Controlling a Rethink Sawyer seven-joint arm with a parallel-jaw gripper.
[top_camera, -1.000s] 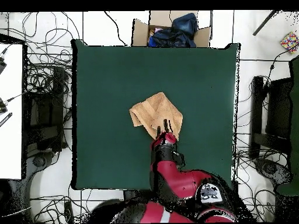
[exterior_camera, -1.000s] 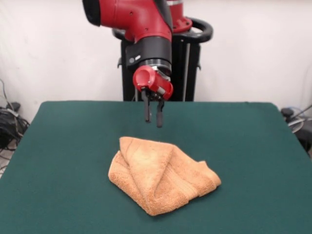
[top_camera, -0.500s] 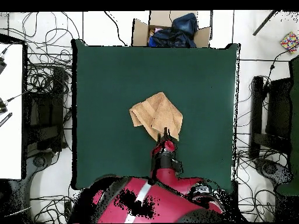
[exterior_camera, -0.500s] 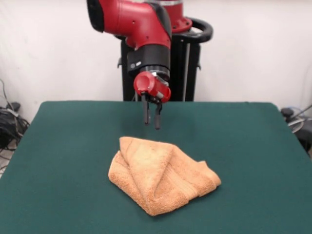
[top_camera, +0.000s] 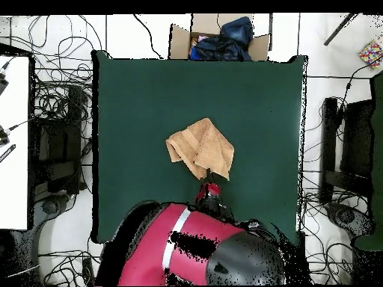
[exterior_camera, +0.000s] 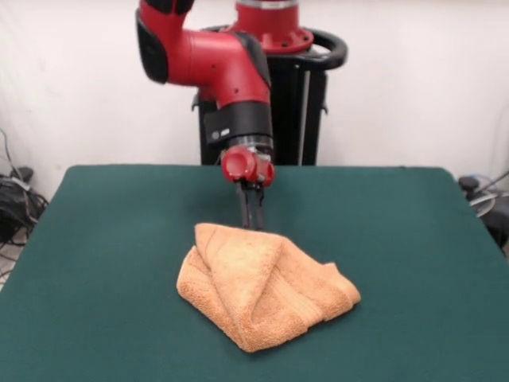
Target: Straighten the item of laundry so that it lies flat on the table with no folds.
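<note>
Your worktop (exterior_camera: 103,239) is dark green, and its left part is bare in the front view. Cables (exterior_camera: 14,199) lie on the floor off its left edge.

The towel (exterior_camera: 262,282) sits about mid-worktop, a little toward the front edge. It is light orange terry, bunched into a rough triangle with several layers folded over one another. A thick fold runs from its upper left corner down to the lower point, and a rounded lump sticks out on the right. It is not flat.

The hand (exterior_camera: 252,213) hangs from the red and black arm (exterior_camera: 215,64) just behind the towel's far edge. You will see two dark fingers (exterior_camera: 246,208) pointing down at a slant, close together with only a thin slit between them, and nothing held. The tips are level with the towel's rear edge; you cannot tell whether they touch cloth or worktop.

From overhead, the towel (top_camera: 200,148) lies near the worktop's (top_camera: 135,97) centre, and the hand (top_camera: 209,179) is just beside its edge on the robot's side. A cardboard box (top_camera: 217,41) with dark cloth stands beyond the far edge.
</note>
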